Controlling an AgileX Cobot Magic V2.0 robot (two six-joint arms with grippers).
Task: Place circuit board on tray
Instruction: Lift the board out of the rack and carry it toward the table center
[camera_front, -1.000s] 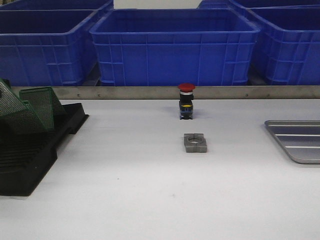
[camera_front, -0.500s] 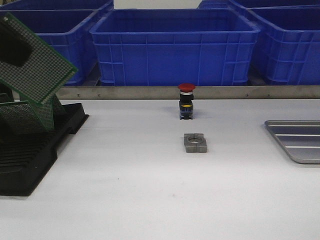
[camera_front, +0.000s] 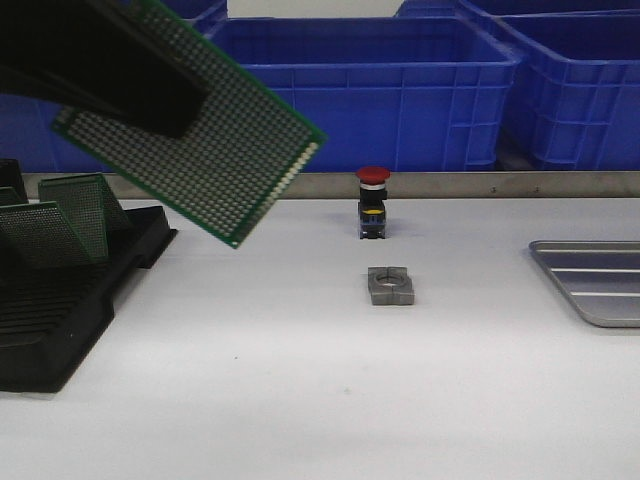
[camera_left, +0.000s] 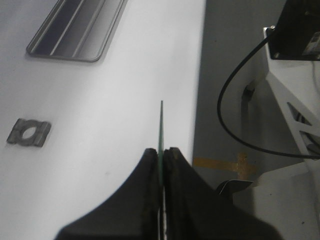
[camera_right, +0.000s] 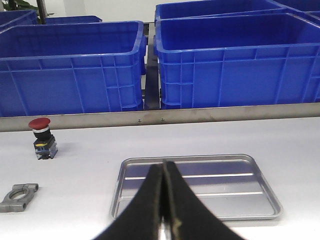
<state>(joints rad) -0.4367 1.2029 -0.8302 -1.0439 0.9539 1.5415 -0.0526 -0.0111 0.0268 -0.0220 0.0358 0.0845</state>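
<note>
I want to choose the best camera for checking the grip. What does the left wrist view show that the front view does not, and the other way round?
Only the left wrist view shows the left hand shut on the board, seen edge-on, and a black cable past the table edge. Only the front view shows the board's dotted face, tilted in the air, the rack with other boards, the red button and the blue bins. Both show the tray, bare, and the grey bracket on the table.

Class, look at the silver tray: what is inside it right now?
Nothing visible: the right wrist view shows only the ribbed bottom of the tray. The right tool covers a strip of its near edge. The circuit board is in the left tool.
</note>
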